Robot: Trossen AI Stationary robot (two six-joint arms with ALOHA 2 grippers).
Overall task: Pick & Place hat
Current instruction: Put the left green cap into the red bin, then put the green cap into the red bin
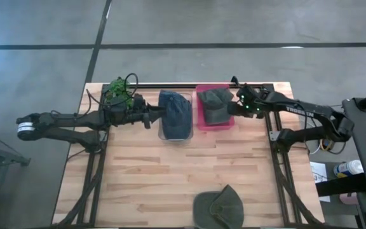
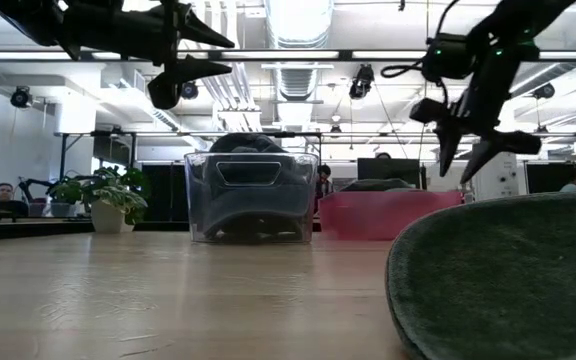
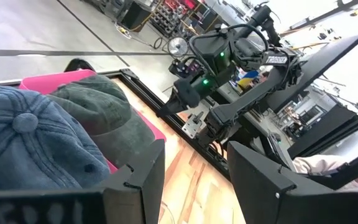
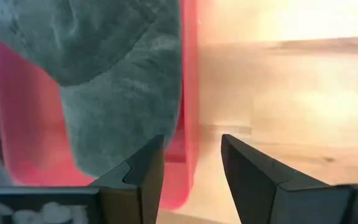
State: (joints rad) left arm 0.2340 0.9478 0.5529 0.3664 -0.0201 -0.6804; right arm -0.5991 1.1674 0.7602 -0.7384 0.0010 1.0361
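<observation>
A blue denim hat point(image 1: 175, 113) fills a clear bin point(image 2: 251, 197) at the table's far side. To its right, a grey-green hat point(image 1: 213, 105) lies in a pink bin point(image 1: 203, 123). A second green hat point(image 1: 218, 208) rests on the table at the near edge and looms large in the low view point(image 2: 508, 280). My left gripper point(image 1: 158, 116) hovers open just left of the clear bin, above table height point(image 2: 226, 55). My right gripper point(image 1: 229, 108) is open beside the pink bin's right wall point(image 4: 188, 93), raised off the table point(image 2: 463, 160).
A potted plant point(image 1: 121, 92) stands at the far left corner behind my left arm. Bare wooden table point(image 1: 170, 172) stretches between the bins and the near hat. Metal frame rails point(image 1: 278, 165) run along the table's sides. People sit in the room beyond the table.
</observation>
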